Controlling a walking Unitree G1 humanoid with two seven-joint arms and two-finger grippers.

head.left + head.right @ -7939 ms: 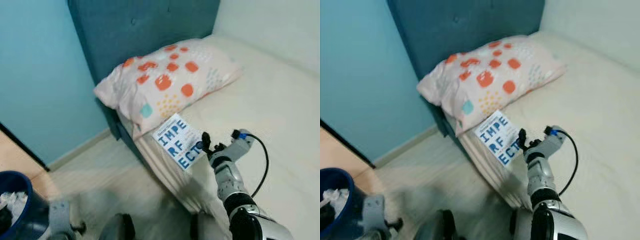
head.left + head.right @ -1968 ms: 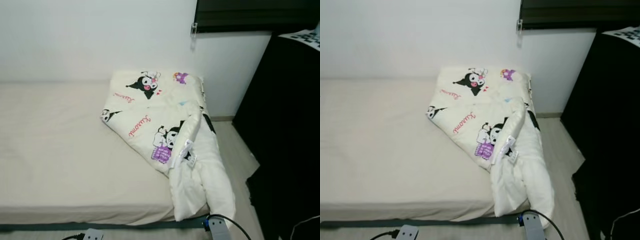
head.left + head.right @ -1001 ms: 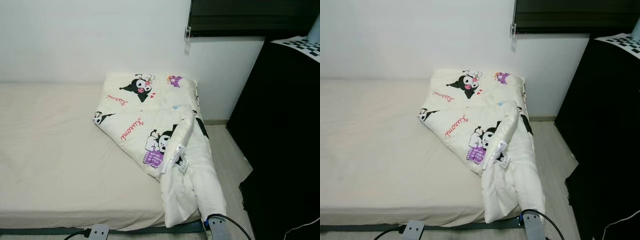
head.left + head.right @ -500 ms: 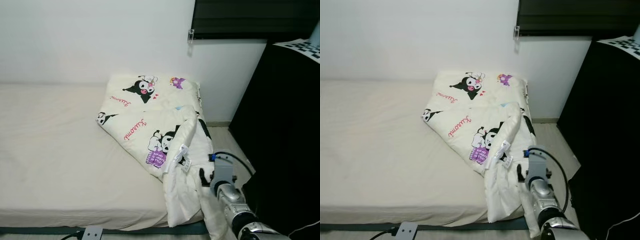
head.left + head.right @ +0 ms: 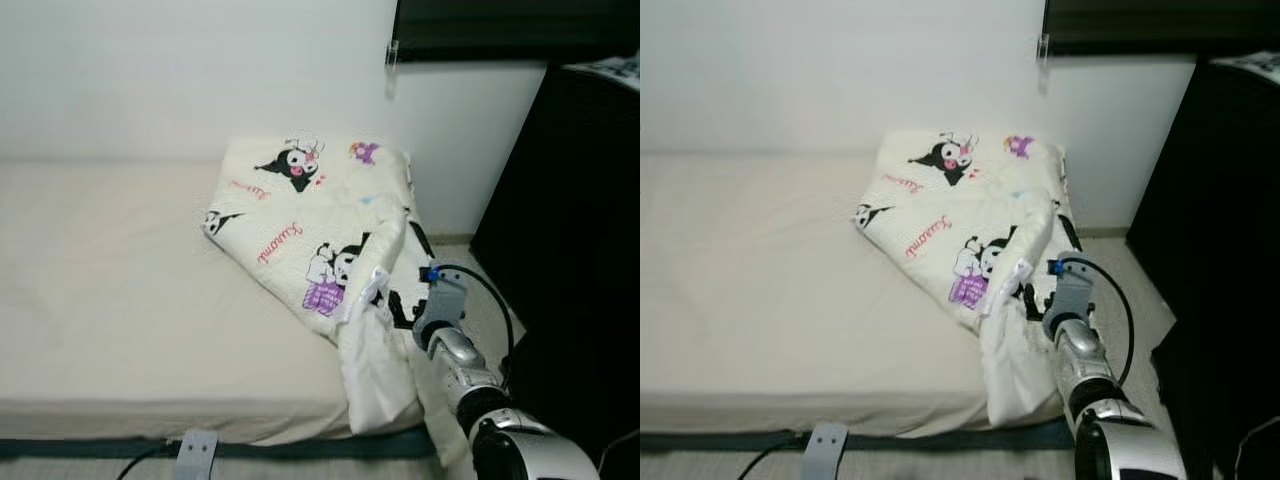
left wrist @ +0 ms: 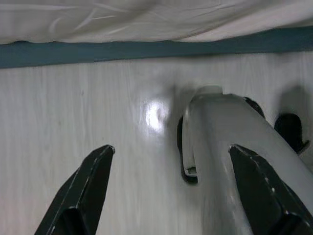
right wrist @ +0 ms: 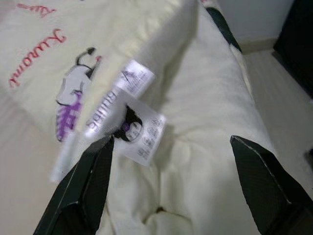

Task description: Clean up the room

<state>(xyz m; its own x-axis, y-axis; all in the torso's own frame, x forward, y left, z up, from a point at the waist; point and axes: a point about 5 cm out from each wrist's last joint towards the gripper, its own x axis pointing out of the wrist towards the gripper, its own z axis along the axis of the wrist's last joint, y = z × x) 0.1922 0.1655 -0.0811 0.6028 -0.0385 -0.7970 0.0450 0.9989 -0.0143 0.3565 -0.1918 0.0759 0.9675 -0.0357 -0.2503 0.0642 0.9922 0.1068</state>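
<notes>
A cream blanket [image 5: 310, 215] printed with cartoon figures lies crumpled at the right end of the bed [image 5: 110, 290], one fold hanging over the edge. White care labels [image 7: 132, 122] stick out of that fold. My right gripper [image 5: 398, 302] is raised at the hanging fold, just beside the labels, and stands open; its fingers [image 7: 93, 191] straddle the fabric without touching it. My left arm [image 5: 195, 447] hangs low at the bed's front. The left gripper [image 6: 171, 148] is open above the pale floor.
A tall black cabinet [image 5: 570, 200] stands close on the right, leaving a narrow strip of floor [image 5: 470, 262] between it and the bed. A white wall runs behind. The teal bed base [image 6: 98, 50] and my own grey leg [image 6: 220, 147] lie below the left gripper.
My right arm has come up from the bottom edge and reached the blanket's hanging fold. Nearly eight seconds ago I faced the pillow end with a book; the camera has since turned.
</notes>
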